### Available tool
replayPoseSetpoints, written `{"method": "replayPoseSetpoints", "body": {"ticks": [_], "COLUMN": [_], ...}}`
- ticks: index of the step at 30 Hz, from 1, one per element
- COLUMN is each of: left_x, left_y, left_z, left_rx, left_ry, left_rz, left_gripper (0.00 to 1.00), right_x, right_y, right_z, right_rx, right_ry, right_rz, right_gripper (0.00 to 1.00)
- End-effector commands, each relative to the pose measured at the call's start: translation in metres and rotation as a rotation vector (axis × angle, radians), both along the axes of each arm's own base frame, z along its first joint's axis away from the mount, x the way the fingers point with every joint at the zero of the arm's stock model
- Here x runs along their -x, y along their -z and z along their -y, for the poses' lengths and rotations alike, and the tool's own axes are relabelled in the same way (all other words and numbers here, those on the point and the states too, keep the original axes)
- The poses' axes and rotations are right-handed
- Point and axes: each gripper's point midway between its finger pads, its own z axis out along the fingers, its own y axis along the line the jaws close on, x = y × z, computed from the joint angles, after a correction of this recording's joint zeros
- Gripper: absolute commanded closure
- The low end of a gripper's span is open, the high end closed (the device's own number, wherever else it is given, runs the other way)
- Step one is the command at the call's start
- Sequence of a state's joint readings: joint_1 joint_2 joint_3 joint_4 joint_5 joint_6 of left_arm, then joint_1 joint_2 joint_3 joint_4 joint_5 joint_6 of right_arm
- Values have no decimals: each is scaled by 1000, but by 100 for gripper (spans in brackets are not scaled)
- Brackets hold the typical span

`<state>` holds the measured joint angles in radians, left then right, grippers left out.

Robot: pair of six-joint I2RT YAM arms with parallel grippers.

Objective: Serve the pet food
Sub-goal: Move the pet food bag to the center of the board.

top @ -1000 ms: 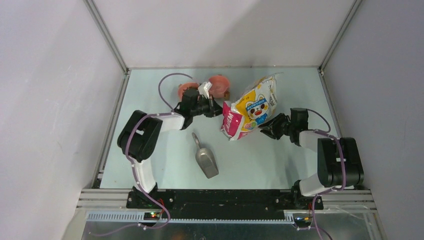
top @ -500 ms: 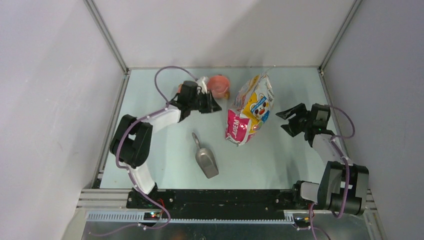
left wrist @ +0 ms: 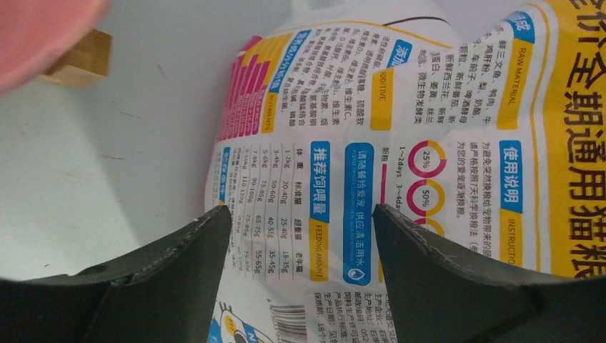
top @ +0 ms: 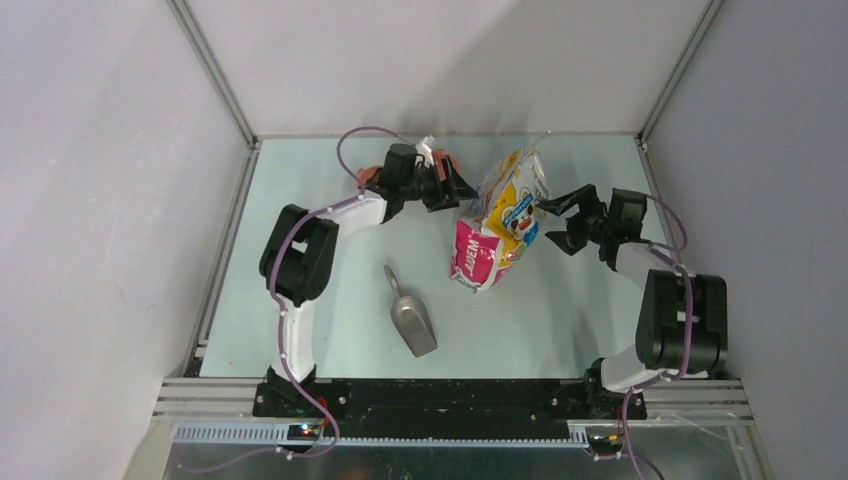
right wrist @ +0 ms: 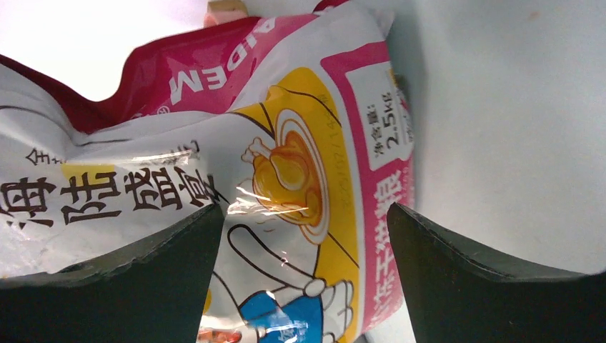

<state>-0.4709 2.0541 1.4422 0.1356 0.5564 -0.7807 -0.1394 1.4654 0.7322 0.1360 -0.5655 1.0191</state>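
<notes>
Flanking the upright bag (top: 497, 225), spread jaws; scoop (top: 412, 320) lying nearby

The pale table (top: 560, 320) carries a printed bag (top: 500, 225) and a metal scoop (top: 412, 322).

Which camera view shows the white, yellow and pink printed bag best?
The top external view: the whole white, yellow and pink printed bag is visible there. The left wrist view shows only part of its text-covered side; the right wrist view only part of its picture side.
</notes>
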Motion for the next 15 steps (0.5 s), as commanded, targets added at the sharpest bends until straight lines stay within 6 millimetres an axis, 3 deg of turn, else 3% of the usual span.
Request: {"method": "replayPoseSetpoints", "body": {"ticks": [1,6,7,8,10,15], "left_x": [38,76,85,91,113,144], "left_y": [-9,-8,0,-5,10,16], "left_z": [25,16,11,8,-4,-24], "left_rx": [79,112,106,111,91,92], "left_ry": [157,233,237,241,236,204], "left_rz": [-32,-69,-92,-86,-129,-144], "left_gripper": [20,25,27,29,31,39], "right_x": [-15,7,12,20,33,64], "right_y": [-26,-5,-1,4,9,14], "right_z": [-39,-85,-91,-102,-117,-148], "right_rx": [-79,-100,-102,-104,-107,-85], "right_ry": [-139,-271,-293,-326,-375,-453], "right_rz": [107,21,6,-17,-44,-83], "right_gripper": [10,12,14,16,20,26]}}
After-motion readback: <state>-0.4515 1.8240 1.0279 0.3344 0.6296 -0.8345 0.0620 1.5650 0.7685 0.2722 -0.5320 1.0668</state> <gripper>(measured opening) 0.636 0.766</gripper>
